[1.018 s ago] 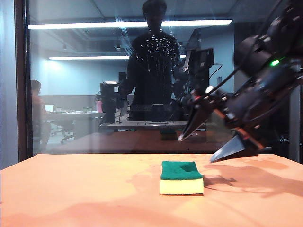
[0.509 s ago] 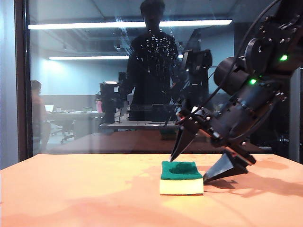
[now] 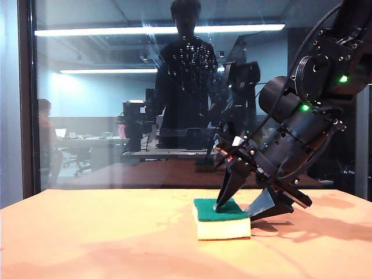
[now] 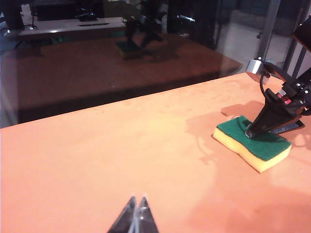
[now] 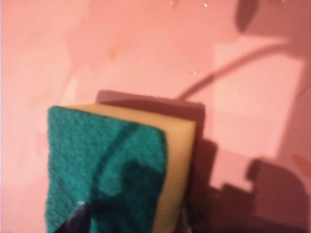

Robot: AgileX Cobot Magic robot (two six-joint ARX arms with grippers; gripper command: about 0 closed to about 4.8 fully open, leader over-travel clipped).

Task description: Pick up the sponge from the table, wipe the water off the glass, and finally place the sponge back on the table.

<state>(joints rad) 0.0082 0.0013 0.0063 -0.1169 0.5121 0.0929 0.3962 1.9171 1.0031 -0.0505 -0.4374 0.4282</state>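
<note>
Having dropped from above the counter (image 3: 87,232), the right claw (image 3: 238,208) now straddles the sponge (image 3: 221,218), 1 finger on its green top, jaws part-open around it, before the glass (image 3: 116,104), while the left claw (image 4: 136,216) hovers pinched together, empty, well apart.

Exterior view: dim room, lit mainly by ceiling strip lights mirrored in the glass (image 3: 145,104), which carries strong reflections. The right gripper (image 3: 241,208) throws a soft shadow onto the orange surface (image 3: 87,238). Left wrist view: sharp, evenly lit. Right wrist view: pink colour cast, soft focus, hard-edged shadows, fingers (image 5: 77,218) blurred.
</note>
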